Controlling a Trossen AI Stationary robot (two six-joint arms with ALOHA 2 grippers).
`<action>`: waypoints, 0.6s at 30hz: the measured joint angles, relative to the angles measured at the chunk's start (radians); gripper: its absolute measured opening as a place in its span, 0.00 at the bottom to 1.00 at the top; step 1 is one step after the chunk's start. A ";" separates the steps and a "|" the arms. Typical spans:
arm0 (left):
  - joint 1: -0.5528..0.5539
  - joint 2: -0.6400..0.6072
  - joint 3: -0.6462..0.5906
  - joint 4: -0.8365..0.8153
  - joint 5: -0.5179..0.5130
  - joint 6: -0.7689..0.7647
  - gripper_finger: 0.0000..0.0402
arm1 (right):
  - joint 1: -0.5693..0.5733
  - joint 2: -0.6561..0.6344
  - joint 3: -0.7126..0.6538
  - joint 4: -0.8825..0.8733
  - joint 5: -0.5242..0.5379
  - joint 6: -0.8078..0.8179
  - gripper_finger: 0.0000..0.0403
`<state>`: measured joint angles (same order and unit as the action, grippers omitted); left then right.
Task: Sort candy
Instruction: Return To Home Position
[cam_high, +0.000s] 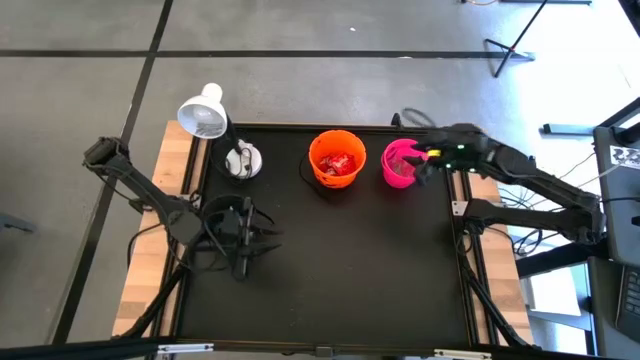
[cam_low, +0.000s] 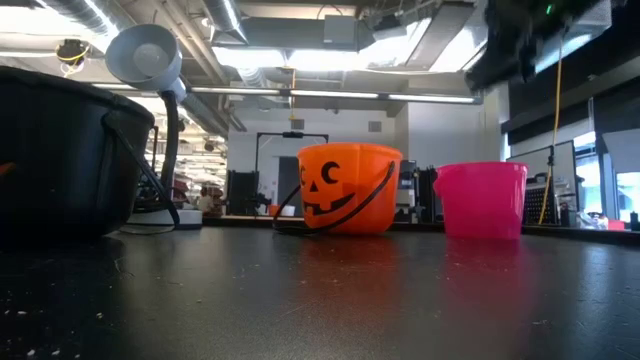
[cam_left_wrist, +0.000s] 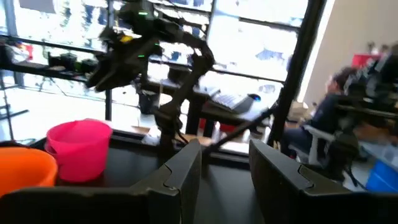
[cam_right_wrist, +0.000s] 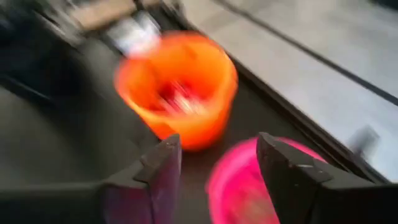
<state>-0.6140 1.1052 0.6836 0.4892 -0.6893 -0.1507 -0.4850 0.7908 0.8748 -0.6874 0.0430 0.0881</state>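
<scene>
Inside the orange bucket, the candy is only a red smear, wrappers unreadable. The pink bucket is cut by the picture's edge, partly behind the right gripper. The black bucket runs off the low view's left edge.

Arm pose relative to the pink bucket. The right arm extends in from beyond the bucket's right side, elbow bent and wrist raised above the bucket. The right gripper hangs over the bucket's rim on the side nearest its own arm, with its fingers parted and nothing between them. The left arm is folded, well to the bucket's left. The left gripper sits low, well apart from the bucket, its fingers parted and empty.
</scene>
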 joint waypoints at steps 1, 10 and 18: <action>0.011 -0.011 0.000 0.001 0.002 0.002 0.31 | 0.000 -0.017 0.010 0.030 -0.041 0.015 0.51; 0.219 -0.036 0.001 0.053 0.321 0.035 0.31 | 0.142 -0.116 0.015 0.302 -0.272 0.046 0.27; 0.262 -0.244 0.001 -0.016 0.333 0.157 0.30 | 0.333 -0.212 0.014 0.335 -0.173 -0.020 0.02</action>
<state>-0.3523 0.8616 0.6846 0.4734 -0.3560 0.0064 -0.1522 0.5787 0.8886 -0.3522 -0.1301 0.0683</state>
